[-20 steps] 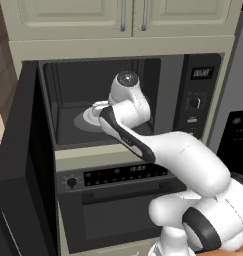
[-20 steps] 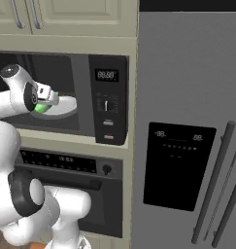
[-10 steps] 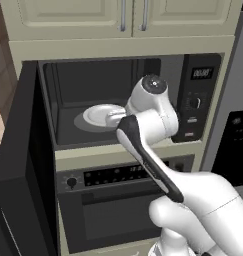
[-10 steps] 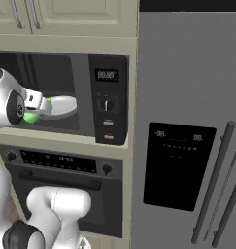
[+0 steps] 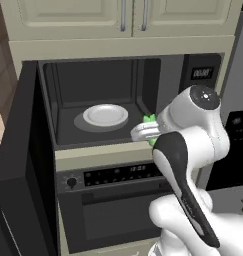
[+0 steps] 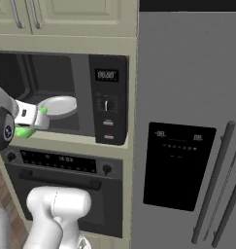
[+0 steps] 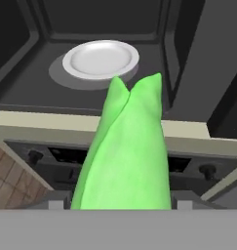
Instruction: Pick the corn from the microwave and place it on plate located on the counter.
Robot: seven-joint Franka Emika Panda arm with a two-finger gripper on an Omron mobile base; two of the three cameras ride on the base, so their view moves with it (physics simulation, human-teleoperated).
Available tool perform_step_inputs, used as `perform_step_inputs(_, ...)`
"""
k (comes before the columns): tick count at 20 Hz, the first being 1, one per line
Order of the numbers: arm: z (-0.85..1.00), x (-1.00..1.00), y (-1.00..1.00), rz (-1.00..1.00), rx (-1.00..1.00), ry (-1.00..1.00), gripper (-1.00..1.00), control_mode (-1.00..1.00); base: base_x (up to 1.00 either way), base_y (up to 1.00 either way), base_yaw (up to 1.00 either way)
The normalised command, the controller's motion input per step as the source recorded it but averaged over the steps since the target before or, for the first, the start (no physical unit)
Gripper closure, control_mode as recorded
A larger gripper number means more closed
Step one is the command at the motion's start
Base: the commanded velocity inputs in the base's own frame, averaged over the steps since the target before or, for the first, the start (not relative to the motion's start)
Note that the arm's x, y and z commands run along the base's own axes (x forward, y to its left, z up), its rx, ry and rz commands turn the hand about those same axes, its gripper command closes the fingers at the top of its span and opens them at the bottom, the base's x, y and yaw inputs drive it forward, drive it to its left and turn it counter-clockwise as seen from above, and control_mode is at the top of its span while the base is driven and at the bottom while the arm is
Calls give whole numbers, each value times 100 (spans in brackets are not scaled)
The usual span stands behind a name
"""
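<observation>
— Just outside the mouth of the large built-in microwave with the dark grey cavity (image 5: 100, 107), at its right front corner: sits there, the small bright green corn in its husk (image 7: 125, 151), clamped between the fingers of the two-finger gripper (image 6: 33, 121). Closed on the cob from both sides, leafy tips pointing back toward the cavity.

— Clear of the opening already?

— Looks so, judging from the hand view: tips above the cream ledge, the white-grey round plate (image 5: 105, 114) left behind on the cavity floor. Not the target, that one.

— And the target plate, the counter?

— Cannot point to either from these views. Beside the microwave, only the tall grey fridge front (image 6: 187, 126), and below it the black oven with knobs and display (image 5: 113, 200).

— Then how to carry on well?

— Probably: hold the grip firm, no loosening while travelling. Draw back a little more before any wide swing, minding the open black door (image 5: 18, 200) on the left and the control panel (image 6: 109, 97) on the right. Keep the cob roughly level, turn slowly toward the counter, release only low over the plate.
</observation>
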Motion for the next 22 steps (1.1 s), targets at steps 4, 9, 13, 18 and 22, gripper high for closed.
perform_step_inputs(4,36,-91,-27,0,1,1,100,-100,0,0,0)
perform_step_inputs(9,26,-35,-42,-2,0,0,100,-100,0,0,0)
perform_step_inputs(13,1,0,-51,-11,0,4,100,-100,0,0,0)
perform_step_inputs(18,0,0,-52,-7,0,4,100,-100,0,0,0)
perform_step_inputs(22,0,0,-31,-2,0,1,100,-100,0,0,0)
